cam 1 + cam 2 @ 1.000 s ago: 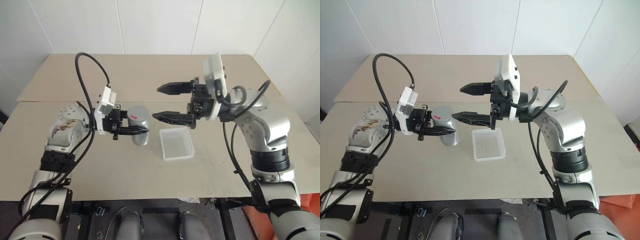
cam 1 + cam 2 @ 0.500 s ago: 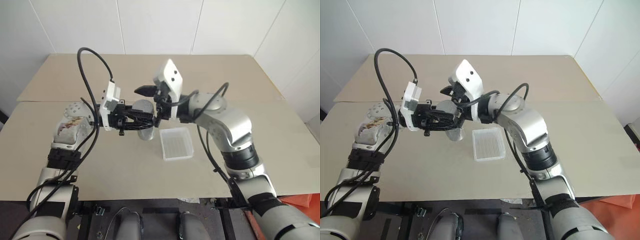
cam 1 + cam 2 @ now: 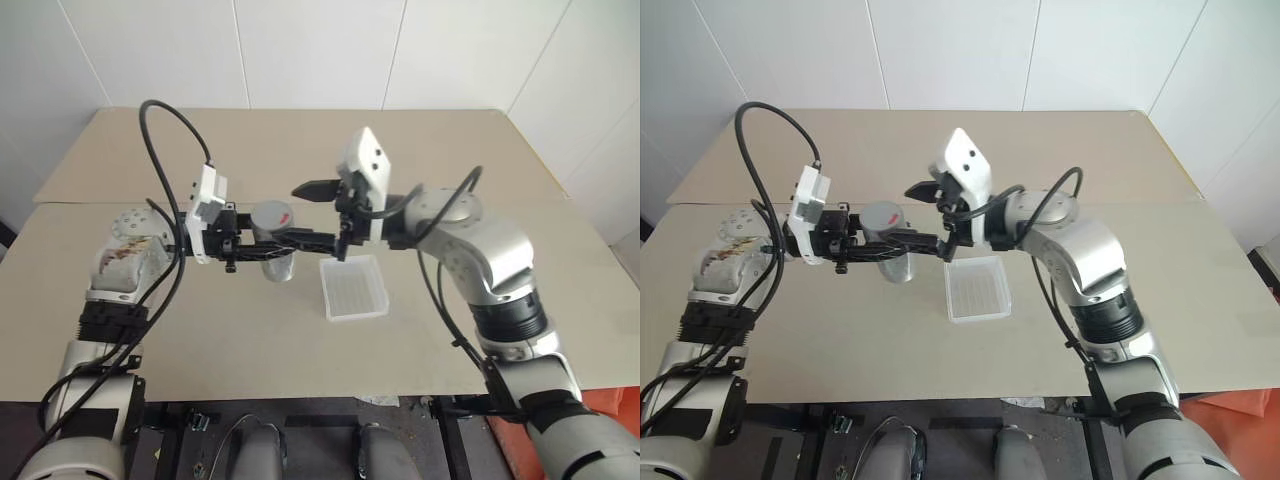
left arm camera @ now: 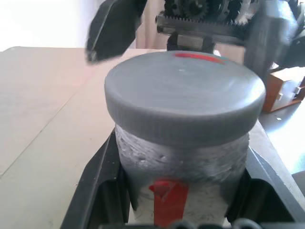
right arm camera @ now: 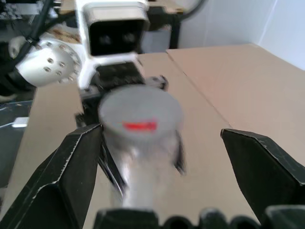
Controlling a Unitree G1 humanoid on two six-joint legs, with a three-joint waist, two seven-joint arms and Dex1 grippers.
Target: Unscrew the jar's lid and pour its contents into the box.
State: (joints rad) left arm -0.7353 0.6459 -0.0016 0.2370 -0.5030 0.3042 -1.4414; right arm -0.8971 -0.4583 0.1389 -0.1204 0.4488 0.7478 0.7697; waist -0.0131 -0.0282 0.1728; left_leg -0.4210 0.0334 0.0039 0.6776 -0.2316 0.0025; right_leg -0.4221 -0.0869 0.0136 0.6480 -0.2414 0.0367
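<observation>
- Your left end effector (image 3: pixel 262 246) is clamped round the small clear jar with the red stripe (image 4: pixel 183 179), holding it up off the tan surface (image 3: pixel 250 330).
- Flat grey screw lid (image 4: pixel 185 98) isn't off yet, so you're at the unscrewing step.
- Right end effector (image 3: pixel 312 212) is wide open with nothing in it, right beside the lid. Looks like you need to close on it and twist.
- Shallow translucent white box (image 3: pixel 354 287) sits just below that right end effector.

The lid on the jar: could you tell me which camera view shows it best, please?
The left wrist view: the lid is close, its grey top and rim clear. The right wrist view shows it blurred between open fingers; the eye views show it small, from above.
</observation>
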